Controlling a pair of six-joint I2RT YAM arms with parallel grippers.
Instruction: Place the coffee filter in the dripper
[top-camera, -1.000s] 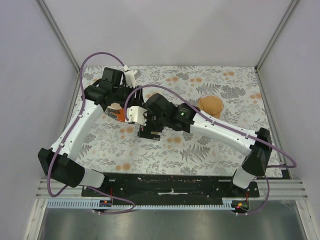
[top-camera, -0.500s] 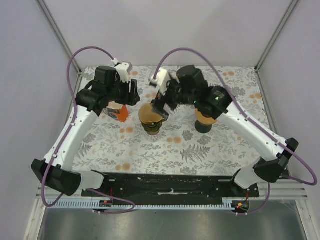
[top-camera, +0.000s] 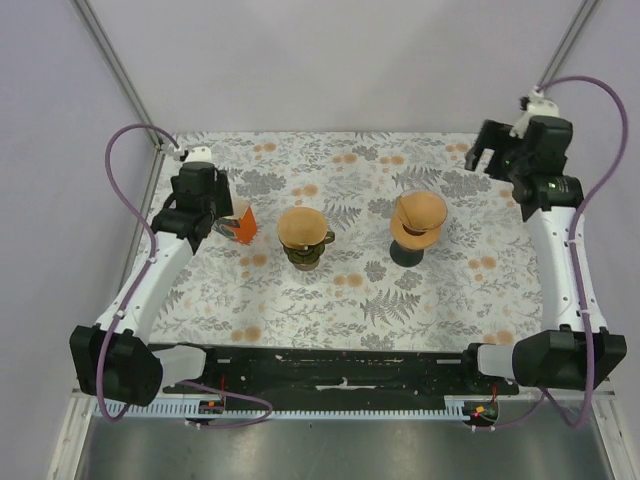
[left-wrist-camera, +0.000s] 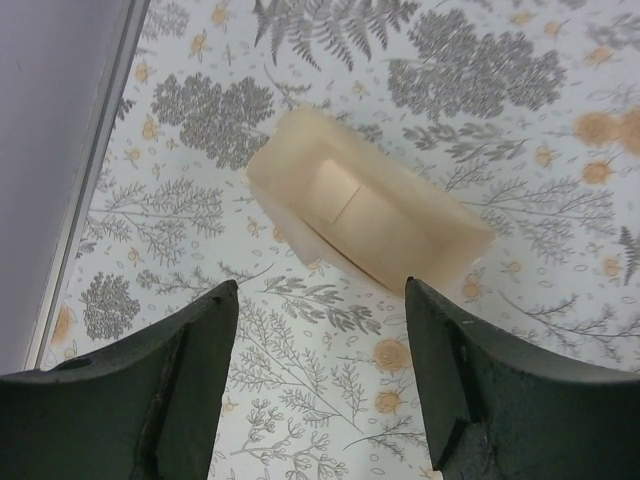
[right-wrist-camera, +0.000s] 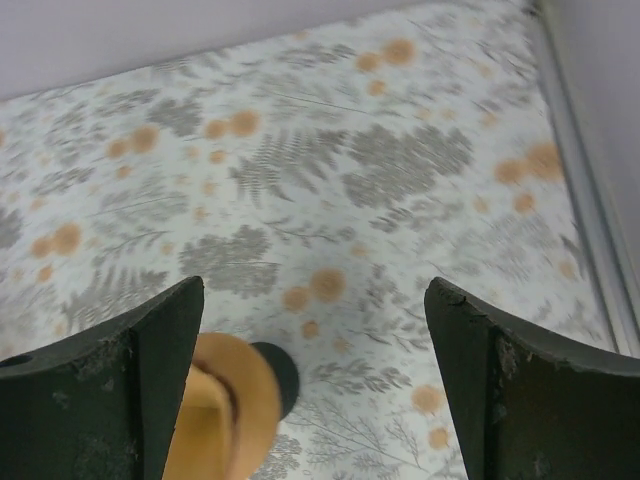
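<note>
At centre, filter mouth-up in dripper (axis vertical); left claw, right claw gaping, empty.

Nothing readable anywhere, honestly. The cream box in the left wrist view has a pale rectangular patch on top, but no lettering shows on it. The orange packet and brown coffee filter are too small for any print.

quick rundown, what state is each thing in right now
brown paper coffee filter: seated in dripper
dark green dripper: upright, holding filter
second brown filter: tilted on black stand
cream box: standing upright, untouched
left gripper: open, empty
right gripper: open, empty
</note>
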